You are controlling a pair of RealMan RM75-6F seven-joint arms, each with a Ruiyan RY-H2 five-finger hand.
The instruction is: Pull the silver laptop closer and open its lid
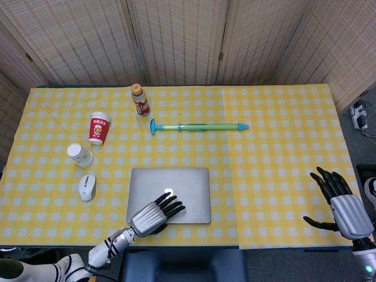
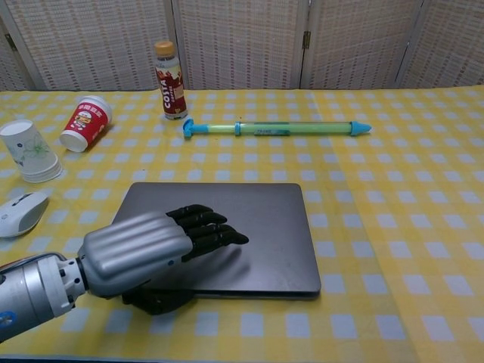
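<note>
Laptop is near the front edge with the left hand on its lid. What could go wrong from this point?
1. The silver laptop sits close to the table's front edge; pulling further could leave it overhanging or tip it off.
2. The left hand rests on the closed lid with its thumb at the front edge; lifting there may raise the whole machine rather than open it.
3. The right hand is far off, open, and not bracing the base.

Staged test corner, seemingly a lab. Woven folding screens (image 1: pixel 176 35) closing off a tabletop (image 1: pixel 282 176) under yellow checked cloth. Power strip (image 1: pixel 359 111) on grey floor.
</note>
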